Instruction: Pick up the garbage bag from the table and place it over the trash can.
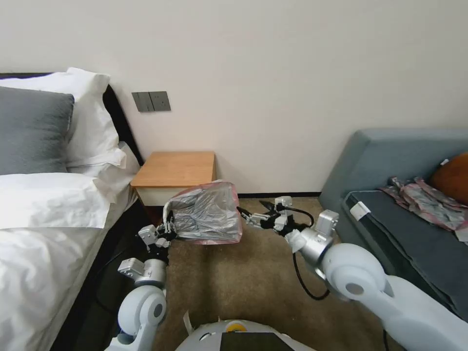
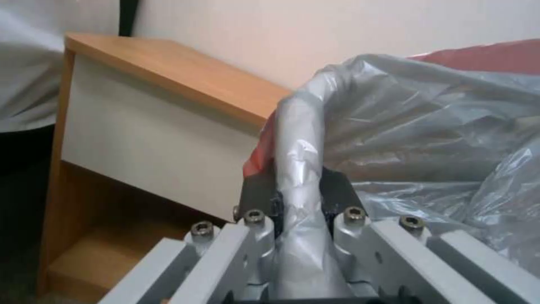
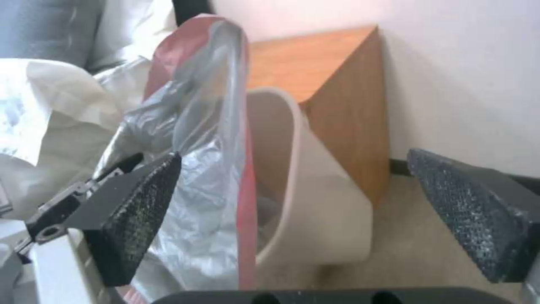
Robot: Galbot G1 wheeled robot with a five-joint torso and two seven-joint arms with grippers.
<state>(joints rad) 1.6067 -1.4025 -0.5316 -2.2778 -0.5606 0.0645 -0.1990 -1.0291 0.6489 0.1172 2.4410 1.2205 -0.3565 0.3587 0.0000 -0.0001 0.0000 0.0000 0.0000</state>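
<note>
Garbage bag pinched by left gripper, right gripper beside it (fingers apart)

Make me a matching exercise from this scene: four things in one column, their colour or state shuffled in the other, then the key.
Column 1
1. garbage bag
2. trash can
3. left end effector
4. right end effector

Column 2
A. open, fingers wide apart
B. beige-white, tipped on its side in front of the table
C. shut on a plastic edge
D. translucent grey with a pink edge, held in the air

Pairs: 1-D, 2-B, 3-C, 4-A
</note>
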